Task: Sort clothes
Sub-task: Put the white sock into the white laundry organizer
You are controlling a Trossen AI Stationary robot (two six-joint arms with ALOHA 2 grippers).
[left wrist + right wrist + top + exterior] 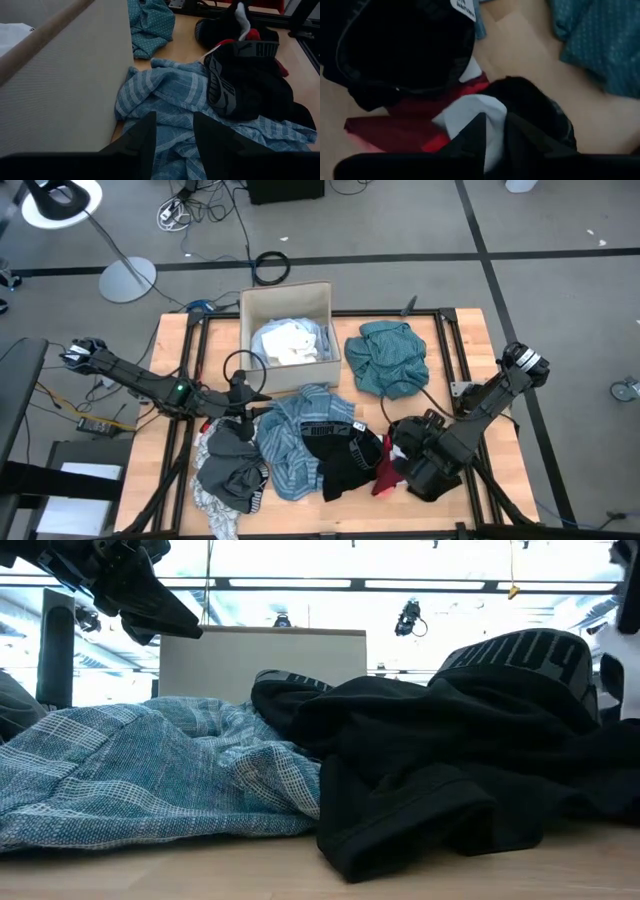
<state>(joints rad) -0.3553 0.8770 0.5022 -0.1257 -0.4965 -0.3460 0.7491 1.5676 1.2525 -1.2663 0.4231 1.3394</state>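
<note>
High view puts the right gripper (392,452) at about 5 o'clock above the table (455,345), its fingertips at a scrap of white cloth (470,112) at the right edge of the clothes pile. Its own wrist camera shows the two dark fingers only a narrow slit apart, with the white cloth lying right at the slit; whether they actually pinch it I cannot tell. Just beside it toward 9 o'clock lies the black garment with a grey lettered waistband (335,450), overlapping the blue-striped shirt (290,440) at the table's middle. Beyond the gripper toward 12 o'clock sits the teal dotted garment (388,355), apart from the pile, with a strip of bare wood between them (the most open ground near this arm). The table's right edge and its black frame rail run close behind the right arm.

Over at 8 o'clock the left gripper (250,395) hovers above the striped shirt, fingers spread and holding nothing, right beside the front wall of the cardboard box (325,300). The box stands at 12 o'clock against the far edge and holds white and light blue cloth (285,345). A grey garment (230,470) and a white-grey patterned piece (215,505) lie at 7 o'clock, reaching the near edge. The low view shows the black garment and striped shirt piled across the front, leaving only a thin band of bare wood at the near edge.
</note>
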